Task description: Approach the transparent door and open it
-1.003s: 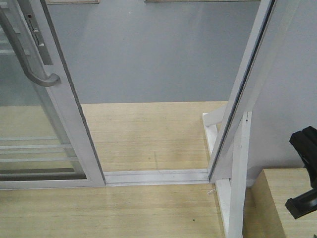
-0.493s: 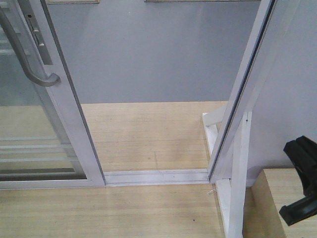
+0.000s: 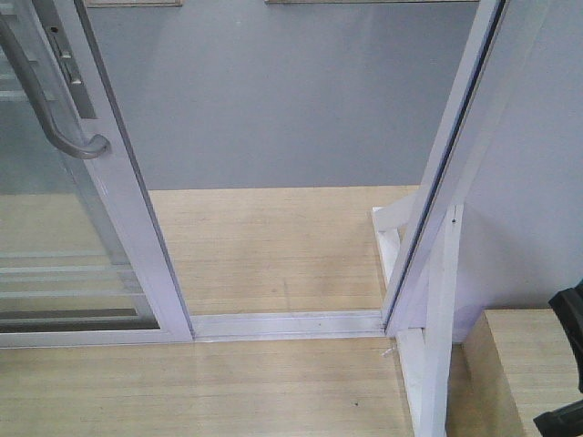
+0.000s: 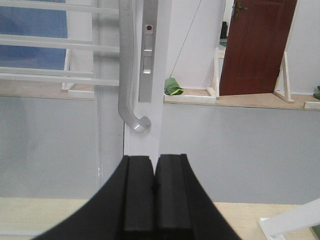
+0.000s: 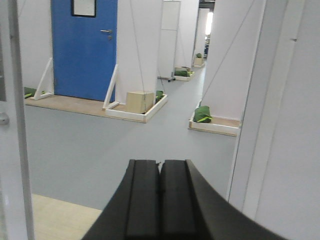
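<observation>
The transparent door (image 3: 86, 218) stands slid aside at nine o'clock, leaving the doorway open. The left gripper (image 4: 153, 197), fingers pressed together, faces the curved grey handle (image 4: 126, 70) without touching it; the right gripper (image 5: 160, 197), likewise closed, holds nothing.

Each hand, left hand (image 4: 154, 200) and right hand (image 5: 160, 200), is matte black, with two flat, broad fingers flaring into curved shoulders.

The transparent door (image 3: 73, 228) is clear, glossy glass in a smooth white painted frame, with a brushed grey metal handle (image 4: 126, 75). The floor (image 3: 273, 255) is pale matt wood grain. Both pincers look like matt black plastic.
</observation>
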Tool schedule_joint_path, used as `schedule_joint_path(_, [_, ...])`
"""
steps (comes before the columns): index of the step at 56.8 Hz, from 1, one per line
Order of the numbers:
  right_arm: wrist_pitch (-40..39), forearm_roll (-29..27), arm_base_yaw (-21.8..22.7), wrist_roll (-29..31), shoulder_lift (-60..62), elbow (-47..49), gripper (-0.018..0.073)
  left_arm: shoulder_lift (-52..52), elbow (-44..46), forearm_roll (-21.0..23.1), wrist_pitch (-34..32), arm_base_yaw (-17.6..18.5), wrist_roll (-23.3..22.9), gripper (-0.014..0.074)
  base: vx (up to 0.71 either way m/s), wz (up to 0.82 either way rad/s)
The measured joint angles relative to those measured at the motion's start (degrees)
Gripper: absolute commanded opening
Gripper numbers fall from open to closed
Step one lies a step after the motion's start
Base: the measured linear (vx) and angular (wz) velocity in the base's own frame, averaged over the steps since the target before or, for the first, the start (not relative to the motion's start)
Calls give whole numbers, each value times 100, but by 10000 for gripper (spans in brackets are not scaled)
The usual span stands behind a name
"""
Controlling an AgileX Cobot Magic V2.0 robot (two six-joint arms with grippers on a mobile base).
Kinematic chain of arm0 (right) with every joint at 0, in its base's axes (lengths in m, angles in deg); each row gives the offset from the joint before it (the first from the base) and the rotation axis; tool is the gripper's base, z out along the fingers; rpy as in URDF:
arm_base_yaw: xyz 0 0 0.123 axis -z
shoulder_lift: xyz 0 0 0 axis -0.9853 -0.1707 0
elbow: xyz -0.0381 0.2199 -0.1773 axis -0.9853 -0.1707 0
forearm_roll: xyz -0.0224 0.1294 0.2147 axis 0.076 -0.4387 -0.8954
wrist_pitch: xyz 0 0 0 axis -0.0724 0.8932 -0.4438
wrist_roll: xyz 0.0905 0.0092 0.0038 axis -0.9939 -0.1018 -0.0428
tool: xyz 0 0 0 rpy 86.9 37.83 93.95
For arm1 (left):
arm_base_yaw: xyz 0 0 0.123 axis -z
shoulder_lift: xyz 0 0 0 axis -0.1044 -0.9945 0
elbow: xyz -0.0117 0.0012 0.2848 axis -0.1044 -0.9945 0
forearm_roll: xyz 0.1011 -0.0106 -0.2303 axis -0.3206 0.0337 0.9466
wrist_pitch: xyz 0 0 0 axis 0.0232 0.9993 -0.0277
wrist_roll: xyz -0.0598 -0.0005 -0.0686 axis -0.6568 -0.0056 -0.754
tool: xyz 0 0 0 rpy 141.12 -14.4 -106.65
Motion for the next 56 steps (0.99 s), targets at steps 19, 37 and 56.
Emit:
schedule_joint_path(19, [111, -87, 398, 5, 0, 0, -4, 0, 0, 0, 0, 0, 0, 0, 0, 0])
schedule_joint_path(37, [127, -92, 398, 5, 0, 0, -4, 0, 0, 0, 0, 0, 0, 0, 0, 0])
schedule_joint_path(56, [127, -92, 398, 5, 0, 0, -4, 0, 0, 0, 0, 0, 0, 0, 0, 0])
